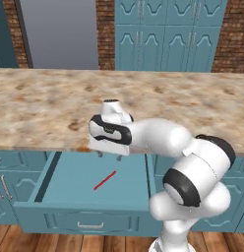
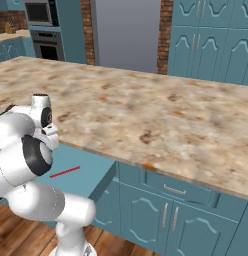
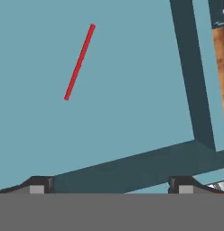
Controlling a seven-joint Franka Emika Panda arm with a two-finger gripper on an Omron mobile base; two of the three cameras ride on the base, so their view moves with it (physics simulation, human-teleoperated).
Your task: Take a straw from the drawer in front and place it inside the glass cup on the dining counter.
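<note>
A: Starting nearest the robot, what do you see?

B: The drawer [image 1: 84,197] is pulled out from under the bench [image 1: 45,108], with its flat teal front and small silver bar handle [image 1: 90,226] facing the robot. Wooden floor [image 1: 25,242] shows below that front.

A: And the straw?

B: The straw [image 1: 105,180] lies flat on the drawer's teal bottom, alone, near the middle of the drawer and well apart from its walls. It runs at a slant to the drawer front. In the hand view the straw [image 3: 79,62] sits in the upper left, with a drawer wall crossing below it and another running down the right.

A: Where is the gripper compared with the drawer?

B: The gripper [image 1: 110,153] hangs high above the drawer's front part, pointing down into the drawer. It is above the straw and not touching it.

A: Are the fingers gripping anything?

B: No. The fingers [image 3: 38,186] are spread wide apart in the hand view, with nothing between them.

A: Beyond the drawer?

B: The bench stretches away, a beige speckled slab. Behind the drawer's side of the room, past the bench, stand tall teal cabinet doors [image 1: 163,34], a brick wall [image 1: 105,29] and a grey panel [image 1: 60,32]. In the right base view an oven [image 2: 45,35] stands far left.
</note>
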